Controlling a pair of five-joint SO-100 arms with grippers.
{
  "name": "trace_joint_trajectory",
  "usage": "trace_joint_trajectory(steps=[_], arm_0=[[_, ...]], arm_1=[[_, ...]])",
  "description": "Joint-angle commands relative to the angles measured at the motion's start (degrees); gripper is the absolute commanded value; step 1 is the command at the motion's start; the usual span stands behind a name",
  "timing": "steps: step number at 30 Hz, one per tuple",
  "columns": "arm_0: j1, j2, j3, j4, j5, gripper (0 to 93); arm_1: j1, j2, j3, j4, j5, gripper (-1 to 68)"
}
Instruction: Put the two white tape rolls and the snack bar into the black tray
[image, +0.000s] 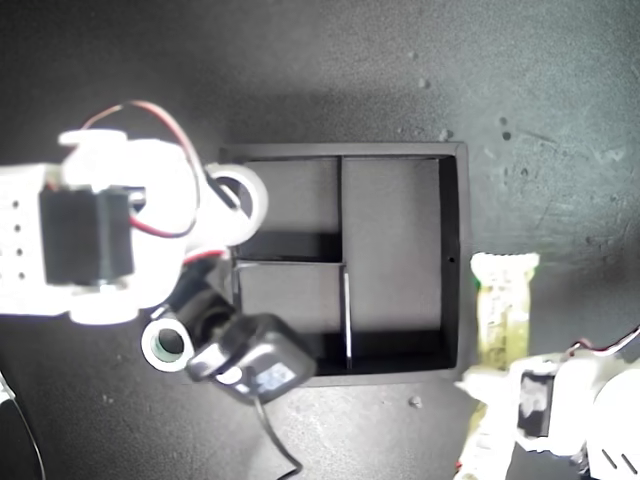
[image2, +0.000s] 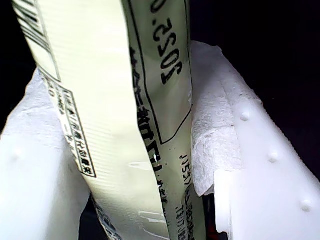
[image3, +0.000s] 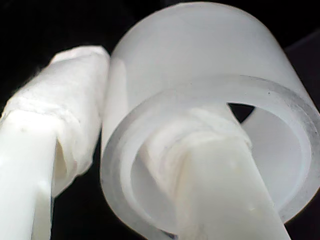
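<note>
Two sets of jaws are both clamped. My first gripper (image2: 150, 150) pinches the snack bar (image: 505, 305), which lies on the desk (image: 560, 120) just outside the black tray (image: 453, 250) at the exterior view's right. My second gripper (image3: 145, 150) has one jaw through the larger white tape roll (image: 243, 195), the other on its outer wall, over the tray's upper small compartment. That arm reaches in from the exterior view's left, partly hiding the roll. The smaller tape roll (image: 167, 345) stands outside the tray, beside its lower left corner in that view.
</note>
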Motion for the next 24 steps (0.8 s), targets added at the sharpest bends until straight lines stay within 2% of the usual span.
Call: trace_joint_trajectory(steps=[1,4,13,24], arm_0=[[0.7,-8.6,-17.9,6.5,-0.2,0.1],[1.1,-16.3,-27.6,9.3,0.0,0.1],[1.1,-18.5,-24.8,9.3,-1.5,0.0],[1.3,-20.8,-29.5,9.3,-1.2,0.0]], arm_1=[[1.9,-9.2,-16.1,-0.8,-13.5,4.1],[2.7,-13.5,-19.9,0.1,-13.1,4.0],[2.7,-13.5,-19.6,4.1,-11.5,3.1],[2.6,-13.5,-18.9,4.1,-11.2,2.9]])
